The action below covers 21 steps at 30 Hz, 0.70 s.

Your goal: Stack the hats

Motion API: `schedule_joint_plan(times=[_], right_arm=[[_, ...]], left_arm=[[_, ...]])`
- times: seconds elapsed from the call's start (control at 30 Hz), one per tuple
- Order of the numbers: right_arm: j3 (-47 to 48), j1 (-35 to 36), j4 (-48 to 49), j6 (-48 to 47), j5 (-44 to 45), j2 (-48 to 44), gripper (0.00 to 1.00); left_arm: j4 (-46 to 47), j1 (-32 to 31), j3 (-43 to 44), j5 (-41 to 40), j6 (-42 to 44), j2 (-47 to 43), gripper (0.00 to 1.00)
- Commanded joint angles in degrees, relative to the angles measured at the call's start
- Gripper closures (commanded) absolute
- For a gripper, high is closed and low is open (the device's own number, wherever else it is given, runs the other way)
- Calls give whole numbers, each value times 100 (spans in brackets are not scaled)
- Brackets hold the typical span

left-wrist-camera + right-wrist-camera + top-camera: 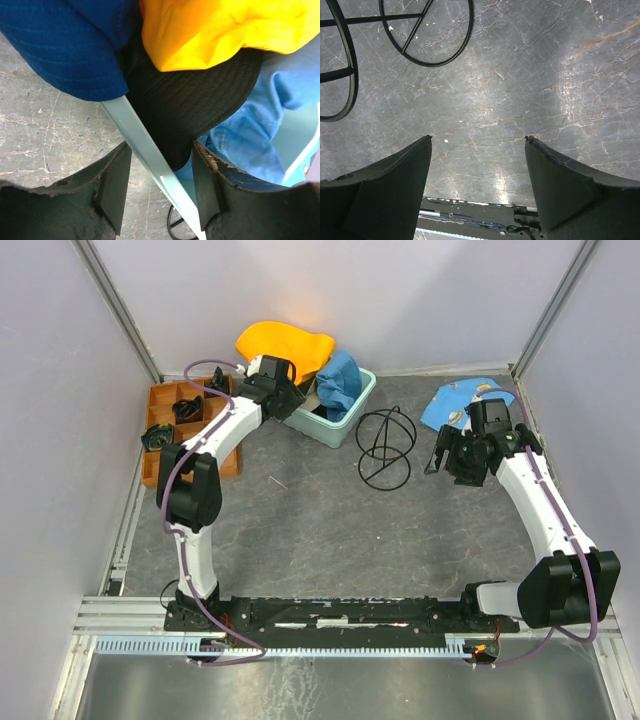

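My left claw point(160, 146) stands apart astride the rim of the mint tub point(136, 136), the black hat point(200, 95) hanging between its fingers beneath the yellow-orange hat point(225, 30), while my right claw point(477, 140) gapes above the surface point(530, 75).

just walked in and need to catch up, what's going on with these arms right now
The left end effector is at the mint-green tub, where four hats are bunched together: a yellow-orange hat, dark navy hat, black hat and light blue hat. Its jaws stand open on either side of the tub's rim and the black hat's edge, gripping nothing. The right end effector hangs open over the table beside a wire stand.
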Motion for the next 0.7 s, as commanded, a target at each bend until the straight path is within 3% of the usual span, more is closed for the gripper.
schedule_joint_plan(times=[0.0,0.1,0.2,0.37,0.57,0.67], right_arm=[[233,-3,39,-75,22,-10,17],[258,-10,85,-65,-17,33,16],[299,-7,97,-70,-26,74,16],[338,-4,77,-95,-94,154,16],[362,-3,33,-165,-172,215,16],[458,-8,-6,-189,-223,289,16]], left_arm=[[-318,-10,151,-65,361,50,46],[-383,-1,132,-81,558,107,53],[-595,19,360,-127,798,260,67],[-1150,166,1189,-312,1750,509,75],[-2240,722,2619,-329,2708,1181,75],[-2320,1071,2650,-297,2826,1200,75]])
